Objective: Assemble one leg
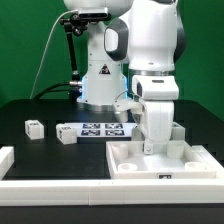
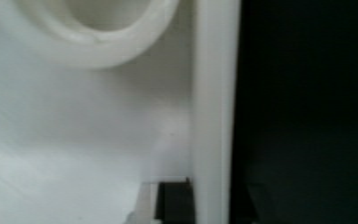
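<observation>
- Near right: large white tray piece, with the gripper low over its recess. Probably gripping its wall and sliding it into the frame's corner.
- The pincer is clenched.
- Wrist view blurred: only a white wall and a round hole, very close.
- Farther left, well apart: leg loose just beside the marker board, and second leg further left.
- Next, likely: the pincer opens, still low over the tray.
</observation>
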`<move>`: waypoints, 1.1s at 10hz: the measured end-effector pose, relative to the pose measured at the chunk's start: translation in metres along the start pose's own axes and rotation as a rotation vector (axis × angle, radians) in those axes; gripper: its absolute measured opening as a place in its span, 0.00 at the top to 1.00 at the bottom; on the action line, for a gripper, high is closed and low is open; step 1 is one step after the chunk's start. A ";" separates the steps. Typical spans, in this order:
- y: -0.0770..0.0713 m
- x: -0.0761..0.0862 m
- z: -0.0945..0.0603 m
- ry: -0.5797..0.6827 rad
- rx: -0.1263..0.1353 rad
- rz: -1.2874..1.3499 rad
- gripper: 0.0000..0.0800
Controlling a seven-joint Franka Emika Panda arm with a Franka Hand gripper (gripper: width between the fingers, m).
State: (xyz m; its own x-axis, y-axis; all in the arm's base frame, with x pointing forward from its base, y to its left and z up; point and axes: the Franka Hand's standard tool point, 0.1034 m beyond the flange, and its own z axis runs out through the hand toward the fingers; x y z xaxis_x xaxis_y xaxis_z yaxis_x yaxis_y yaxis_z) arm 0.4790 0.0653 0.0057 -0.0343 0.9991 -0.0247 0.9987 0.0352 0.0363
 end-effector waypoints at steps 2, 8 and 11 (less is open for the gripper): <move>0.012 0.004 0.000 -0.009 0.006 0.034 0.94; 0.011 0.004 0.000 -0.015 0.017 0.054 0.61; 0.011 0.004 0.000 -0.015 0.017 0.054 0.25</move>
State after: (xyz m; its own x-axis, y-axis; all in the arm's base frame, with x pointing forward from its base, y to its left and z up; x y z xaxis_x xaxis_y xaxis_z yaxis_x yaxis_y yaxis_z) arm 0.4903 0.0696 0.0058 0.0199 0.9991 -0.0379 0.9996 -0.0192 0.0207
